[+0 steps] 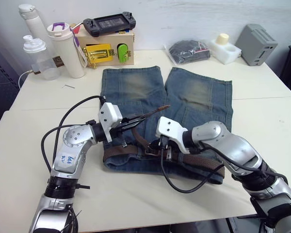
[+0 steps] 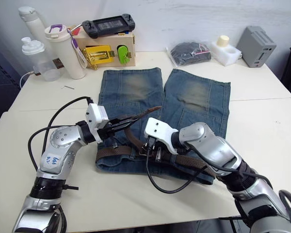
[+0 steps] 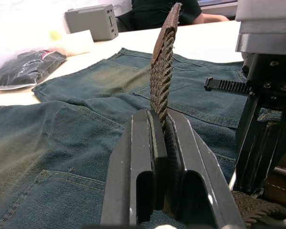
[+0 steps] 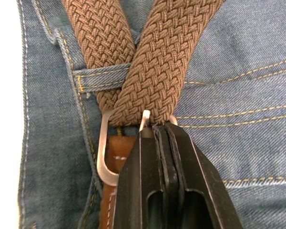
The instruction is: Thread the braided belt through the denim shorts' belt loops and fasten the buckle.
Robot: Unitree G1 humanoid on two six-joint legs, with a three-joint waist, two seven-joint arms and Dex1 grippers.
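- My right hand (image 1: 164, 151) is nearest me, low over the waistband of the denim shorts (image 1: 194, 97), its fingers clamped shut on the buckle (image 4: 109, 157) where the prong rises beside the strap.
- The braided belt (image 1: 131, 148) lies along the waistband, under one of the belt loops (image 4: 97, 78) just beside the buckle, so I judge the threading done and the fastening in hand.
- My left hand (image 1: 136, 124) grips the belt's free end, which has gone through the buckle frame, and holds it lifted over the shorts, the leather tip (image 3: 163, 33) pointing mostly to my right.
- Next I would draw the strap taut, let the prong bite into the weave, then lay the tail flat.
- Beyond, the shorts' legs lie spread on the bench (image 1: 262, 107).
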